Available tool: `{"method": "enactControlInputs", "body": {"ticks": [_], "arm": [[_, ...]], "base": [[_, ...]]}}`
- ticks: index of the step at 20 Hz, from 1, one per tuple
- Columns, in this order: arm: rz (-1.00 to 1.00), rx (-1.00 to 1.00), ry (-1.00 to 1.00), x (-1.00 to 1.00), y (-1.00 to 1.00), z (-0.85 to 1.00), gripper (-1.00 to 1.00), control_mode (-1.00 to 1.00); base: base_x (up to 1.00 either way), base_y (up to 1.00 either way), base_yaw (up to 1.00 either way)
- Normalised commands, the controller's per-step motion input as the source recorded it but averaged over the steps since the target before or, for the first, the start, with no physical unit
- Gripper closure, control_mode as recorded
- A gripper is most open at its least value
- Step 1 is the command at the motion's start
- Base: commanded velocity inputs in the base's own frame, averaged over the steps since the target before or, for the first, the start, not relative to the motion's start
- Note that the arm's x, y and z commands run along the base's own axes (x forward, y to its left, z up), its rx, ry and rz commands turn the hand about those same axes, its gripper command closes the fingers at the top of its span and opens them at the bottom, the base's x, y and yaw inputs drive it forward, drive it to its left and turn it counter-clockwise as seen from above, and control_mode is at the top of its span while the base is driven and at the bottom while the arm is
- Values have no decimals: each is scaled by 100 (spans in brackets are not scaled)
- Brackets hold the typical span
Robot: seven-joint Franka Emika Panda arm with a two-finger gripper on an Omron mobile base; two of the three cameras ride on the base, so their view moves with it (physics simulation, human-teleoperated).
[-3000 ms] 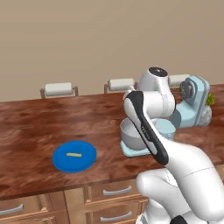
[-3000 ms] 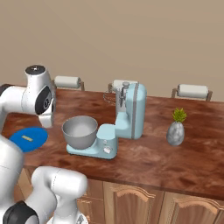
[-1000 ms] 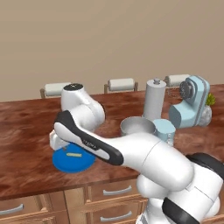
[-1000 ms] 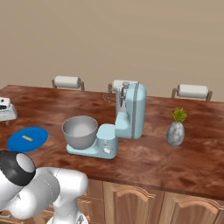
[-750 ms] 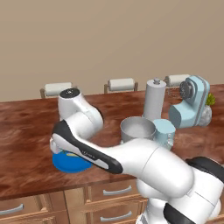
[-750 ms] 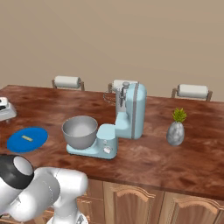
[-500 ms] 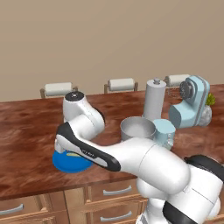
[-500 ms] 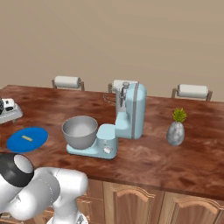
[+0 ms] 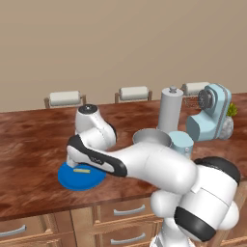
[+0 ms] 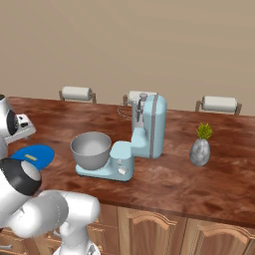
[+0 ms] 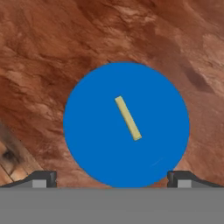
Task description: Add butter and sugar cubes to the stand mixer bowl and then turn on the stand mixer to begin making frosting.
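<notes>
Tool (image 11: 112,177) over plate (image 11: 87,144)
My jaws wide, empty; butter (image 11: 128,118) lies mid-plate on the tabletop (image 11: 65,39).

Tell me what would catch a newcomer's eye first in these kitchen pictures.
Most likely the round blue plate near the front of the brown counter, with a thin yellow butter stick lying on its middle and the open pincer hanging right above it. Next, the light-blue stand mixer further along the counter, its shiny metal bowl sitting on its base.
</notes>
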Motion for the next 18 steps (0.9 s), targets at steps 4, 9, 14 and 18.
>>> {"method": "enactControlInputs", "body": {"ticks": [4, 9, 14, 18], "arm": [[8, 0, 0, 18, 0, -39, -100, -100], [7, -1, 1, 24, 0, -43, -100, -100], [6, -2, 1, 21, 0, -34, -100, -100], [5, -3, 1, 5, 0, -28, -100, -100]], "base": [[0, 0, 0], [0, 0, 0], [0, 0, 0], [0, 0, 0]]}}
